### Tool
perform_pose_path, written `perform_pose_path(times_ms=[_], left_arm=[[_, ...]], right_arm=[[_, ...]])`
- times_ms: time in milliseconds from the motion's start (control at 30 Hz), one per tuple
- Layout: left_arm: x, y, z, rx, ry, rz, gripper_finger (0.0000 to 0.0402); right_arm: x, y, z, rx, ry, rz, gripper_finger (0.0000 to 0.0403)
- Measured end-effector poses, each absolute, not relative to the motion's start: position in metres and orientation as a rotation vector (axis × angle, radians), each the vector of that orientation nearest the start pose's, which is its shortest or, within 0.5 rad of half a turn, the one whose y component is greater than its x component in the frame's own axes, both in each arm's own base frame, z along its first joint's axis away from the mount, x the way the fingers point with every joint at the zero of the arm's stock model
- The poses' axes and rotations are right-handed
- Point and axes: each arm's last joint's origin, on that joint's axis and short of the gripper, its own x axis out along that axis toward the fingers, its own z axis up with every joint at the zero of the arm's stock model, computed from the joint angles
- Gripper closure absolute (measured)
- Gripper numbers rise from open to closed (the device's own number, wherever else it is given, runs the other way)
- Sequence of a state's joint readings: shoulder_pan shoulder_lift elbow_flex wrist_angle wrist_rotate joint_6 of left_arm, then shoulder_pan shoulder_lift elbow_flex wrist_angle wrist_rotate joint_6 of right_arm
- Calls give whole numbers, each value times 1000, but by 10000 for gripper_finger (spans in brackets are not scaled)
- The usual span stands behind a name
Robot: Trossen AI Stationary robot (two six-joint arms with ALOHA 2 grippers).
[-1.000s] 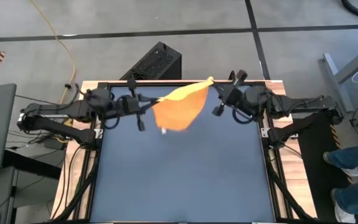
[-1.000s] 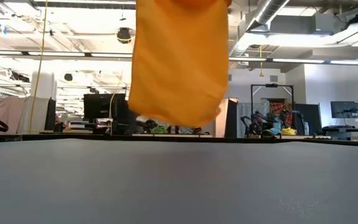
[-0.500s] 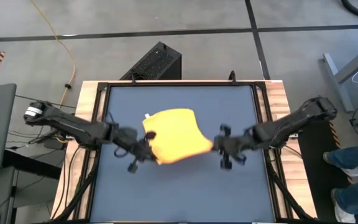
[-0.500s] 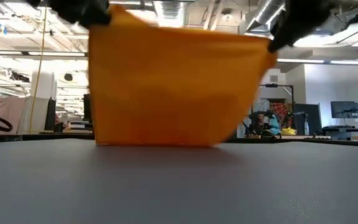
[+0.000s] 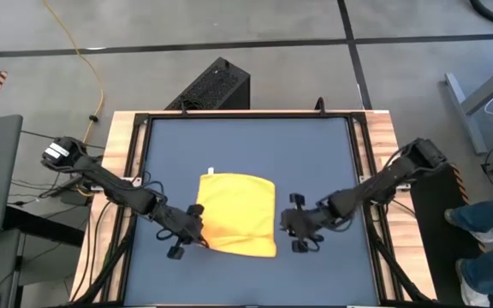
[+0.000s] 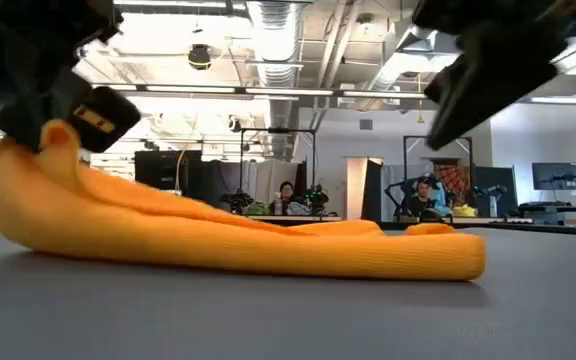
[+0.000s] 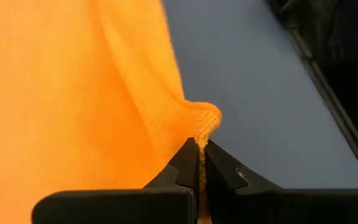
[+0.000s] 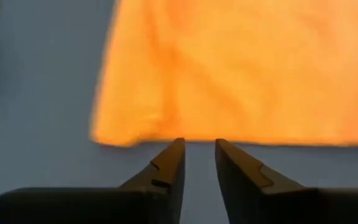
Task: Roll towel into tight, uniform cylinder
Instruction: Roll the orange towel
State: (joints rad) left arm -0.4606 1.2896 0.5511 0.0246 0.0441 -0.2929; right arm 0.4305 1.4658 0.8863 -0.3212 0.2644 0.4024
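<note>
Yellow towel (image 5: 238, 212) lies spread flat on the mat; one corner pinched up.

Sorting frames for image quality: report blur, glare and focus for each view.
High view: evenly lit, sharp. Low view: bright ceiling lights, the dark end effectors loom soft-edged over the towel. Left wrist view: crisp weave. Right wrist view: towel blurred, mat featureless.

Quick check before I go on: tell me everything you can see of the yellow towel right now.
The towel is bright yellow-orange soft cloth with a knit-looking weave and a small white tag at one far corner. It lies spread, not rolled, on the dark blue mat, slightly rumpled. The left pincer is shut on one near corner, lifting it. The right pincer stands open just off the opposite edge, not touching.
</note>
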Motion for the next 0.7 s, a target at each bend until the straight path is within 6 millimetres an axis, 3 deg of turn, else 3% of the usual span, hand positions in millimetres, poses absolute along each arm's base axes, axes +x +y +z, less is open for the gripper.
perform_pose_path(times_ms=[267, 433, 700], left_arm=[[205, -105, 163, -190, 947, -347, 373], [195, -102, 162, -239, 1081, -356, 354], [188, -100, 183, -214, 1021, -405, 362]], right_arm=[[297, 39, 203, -61, 822, -148, 261], [322, -7, 187, -37, 758, -60, 268], [340, -46, 143, -28, 774, -50, 308]])
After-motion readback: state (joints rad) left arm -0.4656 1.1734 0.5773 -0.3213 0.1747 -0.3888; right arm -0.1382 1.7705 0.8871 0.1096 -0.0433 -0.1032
